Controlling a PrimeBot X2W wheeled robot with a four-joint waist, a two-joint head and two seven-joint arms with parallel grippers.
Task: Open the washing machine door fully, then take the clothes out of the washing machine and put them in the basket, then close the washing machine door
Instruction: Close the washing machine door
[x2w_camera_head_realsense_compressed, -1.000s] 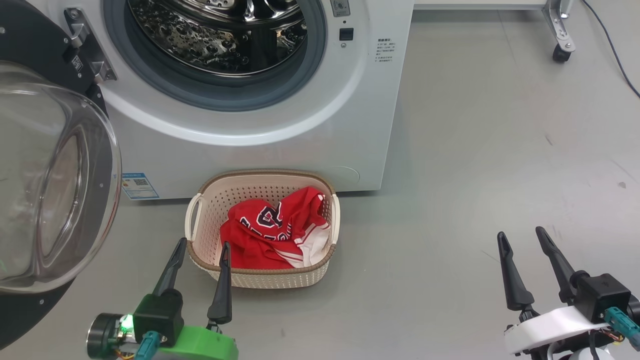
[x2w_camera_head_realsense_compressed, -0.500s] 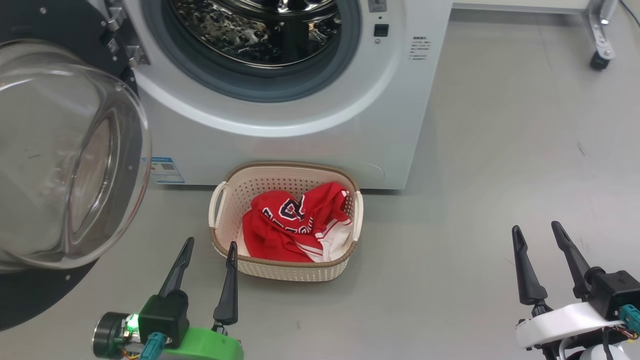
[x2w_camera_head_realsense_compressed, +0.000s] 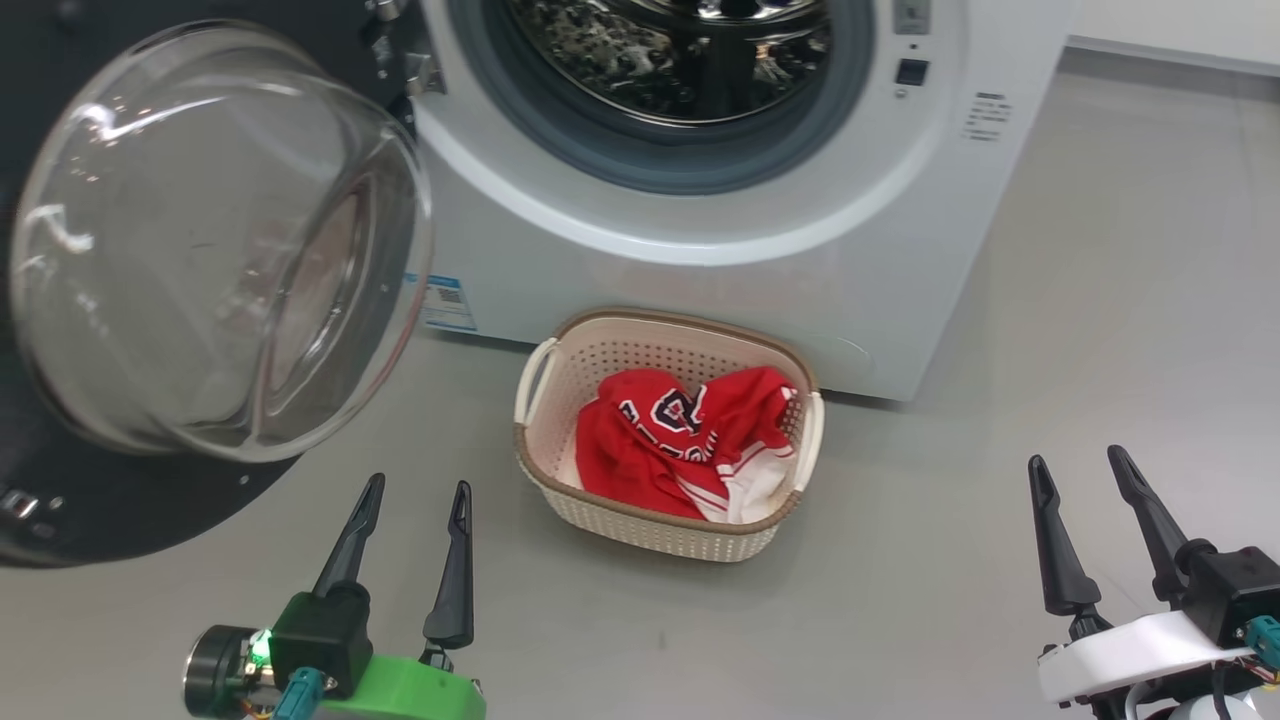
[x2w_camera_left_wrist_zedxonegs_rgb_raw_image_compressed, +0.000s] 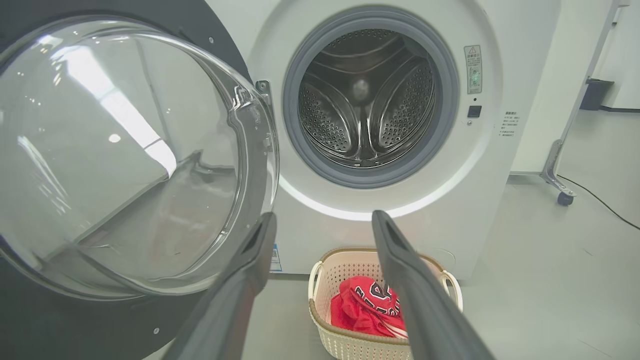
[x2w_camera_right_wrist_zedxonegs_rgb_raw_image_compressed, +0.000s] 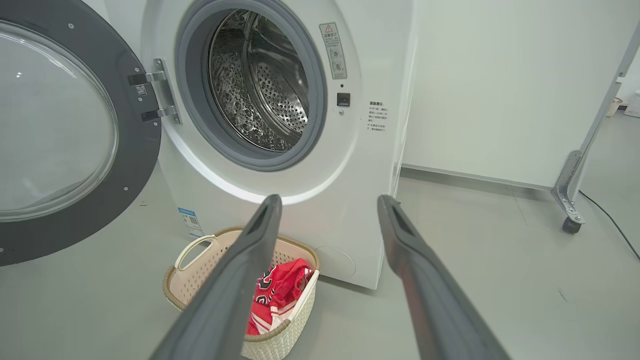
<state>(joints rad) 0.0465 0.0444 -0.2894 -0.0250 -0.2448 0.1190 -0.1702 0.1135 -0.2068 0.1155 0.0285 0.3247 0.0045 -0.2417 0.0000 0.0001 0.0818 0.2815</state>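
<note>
The washing machine (x2w_camera_head_realsense_compressed: 760, 260) stands ahead, and its door (x2w_camera_head_realsense_compressed: 210, 250) hangs swung wide open at the left, glass bowl bulging toward me. Its steel drum (x2w_camera_left_wrist_zedxonegs_rgb_raw_image_compressed: 367, 110) looks bare inside. On the floor against the machine's front sits the basket (x2w_camera_head_realsense_compressed: 660, 525), with the red clothes (x2w_camera_head_realsense_compressed: 680, 440) heaped in it. My left gripper (x2w_camera_head_realsense_compressed: 415, 495) hovers open and holding nothing, below the door and left of the basket. Low at the right, my right gripper (x2w_camera_head_realsense_compressed: 1080, 470) is open too, well away from the basket. The door (x2w_camera_left_wrist_zedxonegs_rgb_raw_image_compressed: 120, 155), basket (x2w_camera_left_wrist_zedxonegs_rgb_raw_image_compressed: 325, 320), clothes (x2w_camera_right_wrist_zedxonegs_rgb_raw_image_compressed: 277, 287) and door (x2w_camera_right_wrist_zedxonegs_rgb_raw_image_compressed: 60, 130) also appear in the wrist views.
A small blue label (x2w_camera_head_realsense_compressed: 445, 300) sits low on the machine's front. A metal frame leg with a castor (x2w_camera_right_wrist_zedxonegs_rgb_raw_image_compressed: 570, 225) and a black cable (x2w_camera_right_wrist_zedxonegs_rgb_raw_image_compressed: 612, 220) lie on the grey floor to the right. A white wall (x2w_camera_right_wrist_zedxonegs_rgb_raw_image_compressed: 500, 85) stands behind.
The head camera has turned left, so machine, door and basket slide right in view. Both grippers stay open and swing left with the camera; the basket and clothes have not shifted.
</note>
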